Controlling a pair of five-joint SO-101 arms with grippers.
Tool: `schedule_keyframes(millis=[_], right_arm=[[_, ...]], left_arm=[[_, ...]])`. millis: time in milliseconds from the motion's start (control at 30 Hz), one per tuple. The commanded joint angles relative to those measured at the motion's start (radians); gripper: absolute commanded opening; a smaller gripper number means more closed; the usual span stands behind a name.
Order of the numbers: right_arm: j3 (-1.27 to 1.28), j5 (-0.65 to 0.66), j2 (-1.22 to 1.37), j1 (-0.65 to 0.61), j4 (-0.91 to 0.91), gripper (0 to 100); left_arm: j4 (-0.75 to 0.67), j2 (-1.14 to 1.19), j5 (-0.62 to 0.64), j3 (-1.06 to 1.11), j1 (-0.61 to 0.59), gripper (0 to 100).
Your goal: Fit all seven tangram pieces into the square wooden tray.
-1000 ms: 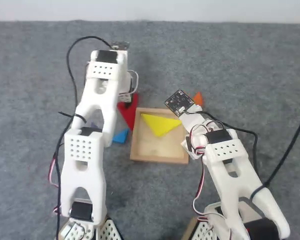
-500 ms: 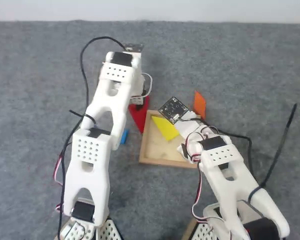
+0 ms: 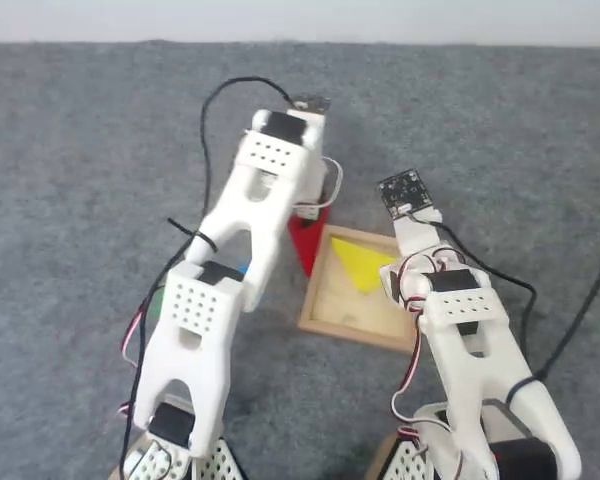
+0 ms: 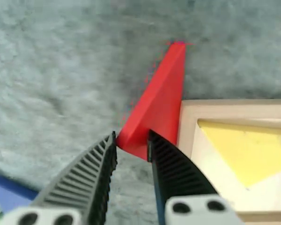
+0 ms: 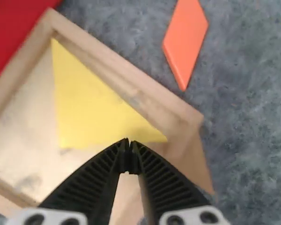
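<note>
Two white robot arms lean over a square wooden tray (image 3: pixel 350 332) on a grey desk (image 3: pixel 80 150). The left tool (image 4: pixel 131 136) is clamped on one corner of the red triangle (image 4: pixel 159 98). That piece sits outside the tray, with one long edge against the tray's outer wall. Inside the tray a yellow triangle (image 5: pixel 93 108) lies flat, one edge along an inner wall and a tip tucked into the corner nearest the red piece. The rest of the tray floor is bare wood. The right tool (image 5: pixel 127 143) hangs over the tray at the yellow triangle's edge, its fingers pressed together and holding nothing. An orange parallelogram (image 5: pixel 185 42) lies on the desk outside the tray, apart from the wall that the yellow triangle lies along. A blue piece (image 3: pixel 242 268) peeks out from under the left arm, beyond the tray's red-triangle side.
</note>
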Motion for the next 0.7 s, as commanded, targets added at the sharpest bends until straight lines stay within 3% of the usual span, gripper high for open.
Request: schedule_keyframes(millis=[0,267,667], right_arm=[[-0.061,-0.029,0.061,0.015,-0.021,0.8],[-0.350,-0.049,0.403,0.035,0.163,0.8],[-0.321,-0.107,0.315,0.110,0.133,0.8]], left_arm=[[0.012,-0.005,0.032,-0.005,0.106,8],[0.018,-0.005,0.060,-0.085,0.158,8],[0.028,-0.017,0.087,-0.099,0.210,8]])
